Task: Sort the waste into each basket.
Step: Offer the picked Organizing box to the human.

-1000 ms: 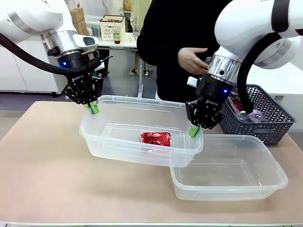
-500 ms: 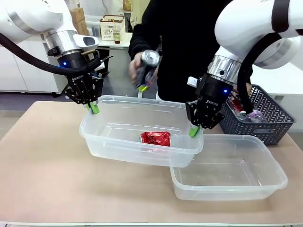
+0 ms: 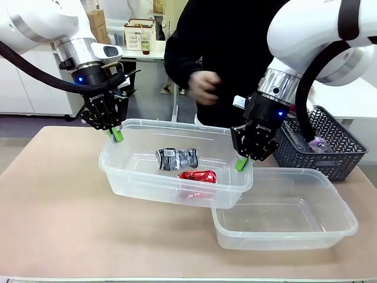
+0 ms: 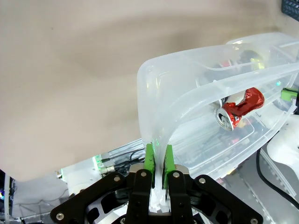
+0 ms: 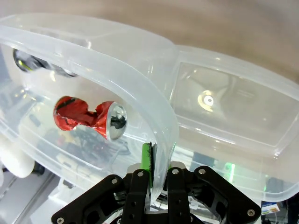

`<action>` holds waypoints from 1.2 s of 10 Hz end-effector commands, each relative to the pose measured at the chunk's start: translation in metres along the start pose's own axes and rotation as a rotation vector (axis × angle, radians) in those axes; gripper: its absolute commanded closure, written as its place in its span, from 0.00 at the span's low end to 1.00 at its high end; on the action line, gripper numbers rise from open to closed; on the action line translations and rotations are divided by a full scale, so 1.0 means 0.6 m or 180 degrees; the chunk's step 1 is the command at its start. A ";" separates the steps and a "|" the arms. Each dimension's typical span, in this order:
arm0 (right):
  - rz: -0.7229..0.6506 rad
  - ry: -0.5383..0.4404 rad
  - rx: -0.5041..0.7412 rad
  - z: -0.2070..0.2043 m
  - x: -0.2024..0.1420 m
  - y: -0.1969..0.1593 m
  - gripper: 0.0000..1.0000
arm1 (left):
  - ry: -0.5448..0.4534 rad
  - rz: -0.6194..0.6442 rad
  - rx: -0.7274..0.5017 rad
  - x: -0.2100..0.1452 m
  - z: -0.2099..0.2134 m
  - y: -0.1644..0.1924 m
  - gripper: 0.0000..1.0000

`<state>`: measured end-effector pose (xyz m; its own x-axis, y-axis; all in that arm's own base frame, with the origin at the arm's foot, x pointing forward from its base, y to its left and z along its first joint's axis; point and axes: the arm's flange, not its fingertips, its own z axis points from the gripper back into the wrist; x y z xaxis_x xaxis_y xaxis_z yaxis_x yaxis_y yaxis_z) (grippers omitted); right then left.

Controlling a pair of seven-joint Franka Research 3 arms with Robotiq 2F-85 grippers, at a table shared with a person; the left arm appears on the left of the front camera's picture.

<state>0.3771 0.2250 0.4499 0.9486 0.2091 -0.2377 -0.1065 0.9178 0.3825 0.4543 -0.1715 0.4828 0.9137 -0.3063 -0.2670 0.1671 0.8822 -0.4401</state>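
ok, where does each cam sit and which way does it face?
Front: fixed between the arms, robot's side, facing across the table at the person; both arms show, left hand and right hand clamped on the tub.
Left wrist: on the left wrist, looking along its fingers at the tub corner they pinch.
Right wrist: on the right wrist, along its fingers at the opposite rim, second tub beyond.
Shared: both wrist views catch the red can through the tub.
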 end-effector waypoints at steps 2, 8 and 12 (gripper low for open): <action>0.0040 -0.0007 0.0030 0.004 0.000 0.006 0.95 | -0.0035 -0.0023 0.0001 -0.001 0.002 -0.001 0.91; 0.0040 -0.0007 0.0030 0.004 0.000 0.006 0.95 | -0.0035 -0.0023 0.0001 -0.001 0.002 -0.001 0.91; 0.0040 -0.0007 0.0030 0.004 0.000 0.006 0.95 | -0.0035 -0.0023 0.0001 -0.001 0.002 -0.001 0.91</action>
<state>0.3771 0.2250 0.4499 0.9486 0.2091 -0.2377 -0.1064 0.9178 0.3825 0.4543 -0.1715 0.4828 0.9137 -0.3063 -0.2670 0.1672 0.8823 -0.4400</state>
